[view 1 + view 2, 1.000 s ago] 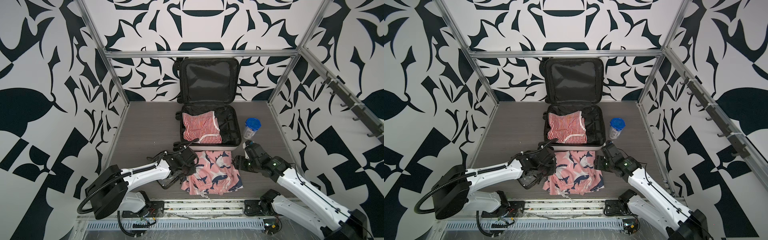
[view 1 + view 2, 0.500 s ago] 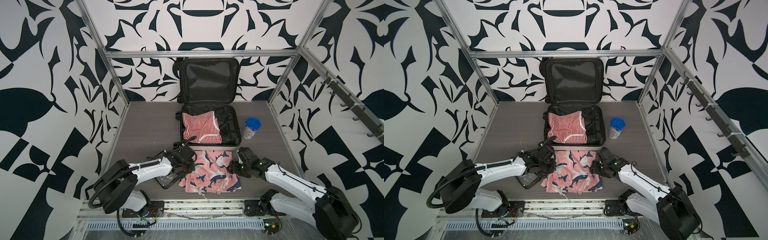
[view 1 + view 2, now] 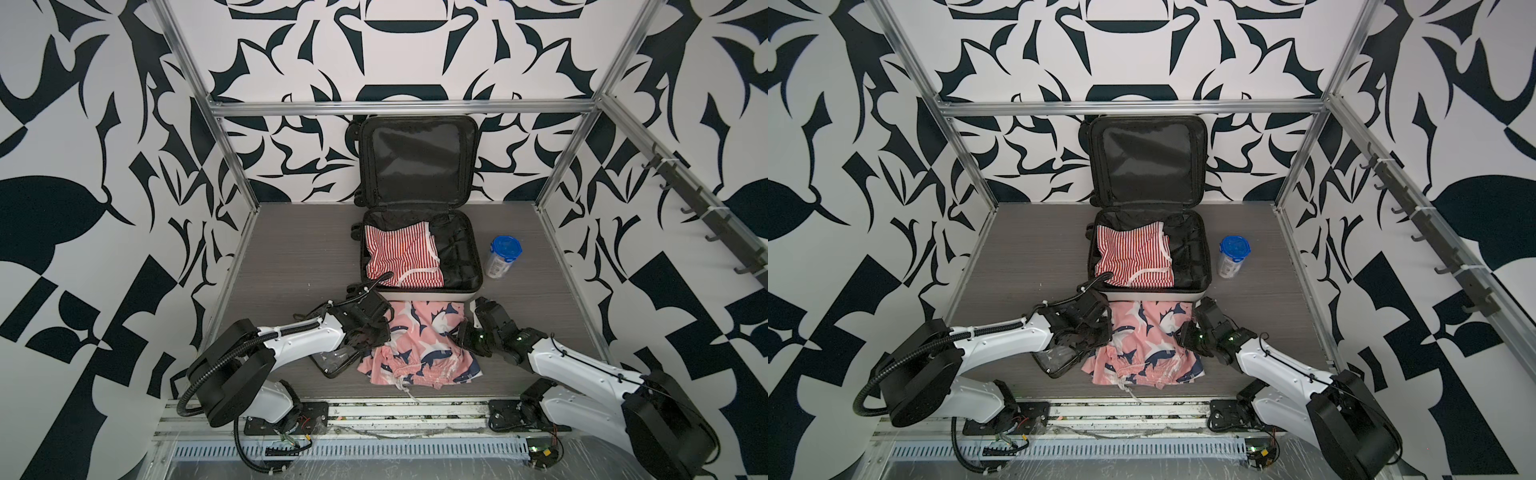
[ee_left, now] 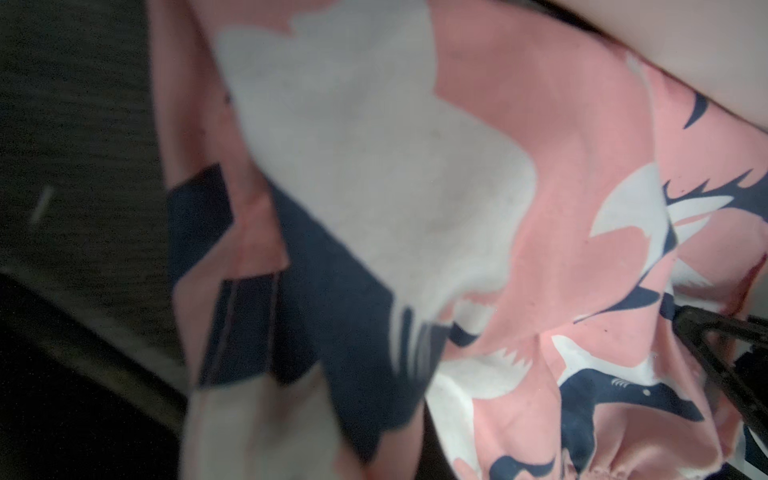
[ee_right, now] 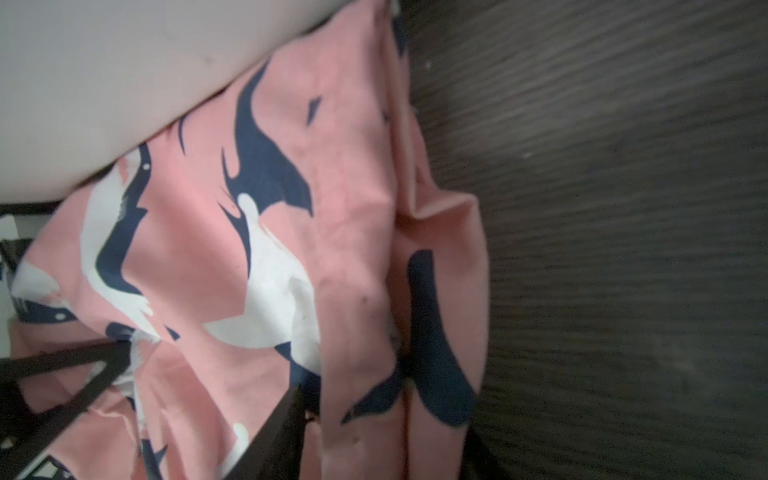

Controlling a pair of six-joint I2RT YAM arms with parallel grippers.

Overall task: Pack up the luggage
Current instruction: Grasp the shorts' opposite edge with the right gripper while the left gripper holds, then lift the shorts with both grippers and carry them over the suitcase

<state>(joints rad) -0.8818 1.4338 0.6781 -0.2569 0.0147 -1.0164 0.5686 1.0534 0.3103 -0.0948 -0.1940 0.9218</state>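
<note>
The luggage [image 3: 419, 293] lies open at the back of the table, its lid propped against the wall and a red-and-white striped garment [image 3: 399, 253] in its left half. Pink shark-print shorts [image 3: 419, 340] lie on the table just in front of it. My left gripper [image 3: 376, 332] is shut on the shorts' left edge, and in the left wrist view the shorts [image 4: 540, 249] hide the jaws. My right gripper [image 3: 465, 336] is at the right edge. In the right wrist view a fold of the shorts [image 5: 374, 332] lies between its open fingers.
A blue-lidded clear container [image 3: 503, 255] stands right of the luggage. A clear black-trimmed pouch [image 3: 336, 361] lies under my left forearm. Patterned walls and metal posts close in the table on three sides. Hooks line the right wall.
My right gripper has moved left onto the shorts' right edge and its jaws have narrowed on the cloth. The left gripper stays shut on the left edge, and the shorts have bunched slightly.
</note>
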